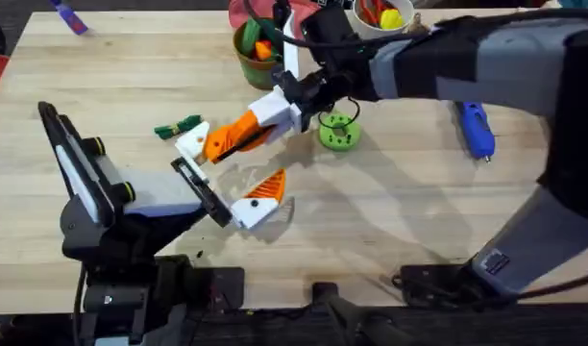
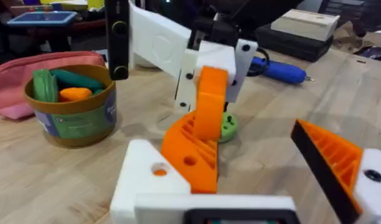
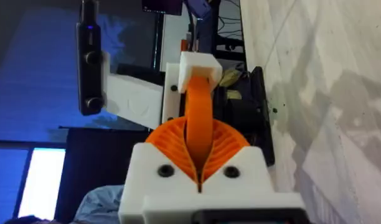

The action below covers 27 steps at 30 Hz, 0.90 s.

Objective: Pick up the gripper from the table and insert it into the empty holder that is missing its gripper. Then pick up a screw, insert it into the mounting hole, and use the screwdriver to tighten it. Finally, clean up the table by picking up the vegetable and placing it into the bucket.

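**Orange wedge at the holder's mouth, carried by the right arm**

Overhead: the holder (image 1: 191, 142) is the bare white mount of the left gripper (image 1: 227, 175), whose fingers are spread wide with nothing between them. The small orange gripper piece (image 1: 234, 136) touches the holder and runs away from it towards the green disc (image 1: 338, 132). The right gripper (image 1: 267, 119) is clenched on the end of the piece farther from the holder. The right arm is therefore the one working, and the push would have to go along the piece's long axis into the holder. The vegetable (image 1: 179, 127) lies on the bench (image 1: 102, 77) just beside the holder, on the side away from the arm bases. The bucket (image 1: 256, 50) and the screwdriver (image 1: 477, 130) are well apart from it.

Left wrist: the piece (image 2: 193, 140) rises steeply from the holder (image 2: 137, 183), its lower end against the white block (whether it is fully seated I cannot tell).

Right wrist: the right gripper (image 3: 200, 171) pinches the piece (image 3: 200, 115), which points straight ahead to the holder (image 3: 200, 64).
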{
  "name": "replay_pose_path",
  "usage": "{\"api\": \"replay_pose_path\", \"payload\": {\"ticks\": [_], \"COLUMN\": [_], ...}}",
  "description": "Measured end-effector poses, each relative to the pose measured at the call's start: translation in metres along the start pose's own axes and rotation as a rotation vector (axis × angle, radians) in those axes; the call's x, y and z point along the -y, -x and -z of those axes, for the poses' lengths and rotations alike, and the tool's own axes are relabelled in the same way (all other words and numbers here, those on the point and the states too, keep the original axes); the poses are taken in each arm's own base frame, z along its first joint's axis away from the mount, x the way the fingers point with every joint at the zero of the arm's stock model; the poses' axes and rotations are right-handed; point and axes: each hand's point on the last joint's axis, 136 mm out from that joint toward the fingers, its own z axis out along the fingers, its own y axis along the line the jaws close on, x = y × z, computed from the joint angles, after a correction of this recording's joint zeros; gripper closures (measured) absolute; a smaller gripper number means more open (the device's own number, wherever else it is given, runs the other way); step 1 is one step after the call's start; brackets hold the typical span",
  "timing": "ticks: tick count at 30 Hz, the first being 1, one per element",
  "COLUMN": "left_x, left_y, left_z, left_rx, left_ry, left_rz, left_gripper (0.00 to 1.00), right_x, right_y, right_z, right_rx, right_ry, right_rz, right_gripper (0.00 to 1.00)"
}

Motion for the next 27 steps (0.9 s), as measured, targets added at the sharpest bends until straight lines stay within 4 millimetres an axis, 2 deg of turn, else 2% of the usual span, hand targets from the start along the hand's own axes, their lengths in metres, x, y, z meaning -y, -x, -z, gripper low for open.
{"api": "replay_pose_path", "payload": {"ticks": [10,27], "left_x": [0.001,-0.001], "left_y": [0.000,0.000], "left_z": [0.000,0.000], "left_rx": [0.000,0.001], "left_ry": [-0.005,0.005], "left_rz": [0.001,-0.008], "left_gripper": [0.014,0.013], "right_x": [0.000,-0.002], "right_y": [0.006,0.012], "right_z": [-0.013,-0.016], "right_rx": [-0.038,-0.042], "right_ry": [0.022,0.025], "right_rz": [0.005,0.014], "right_gripper": [0.993,0.994]}}
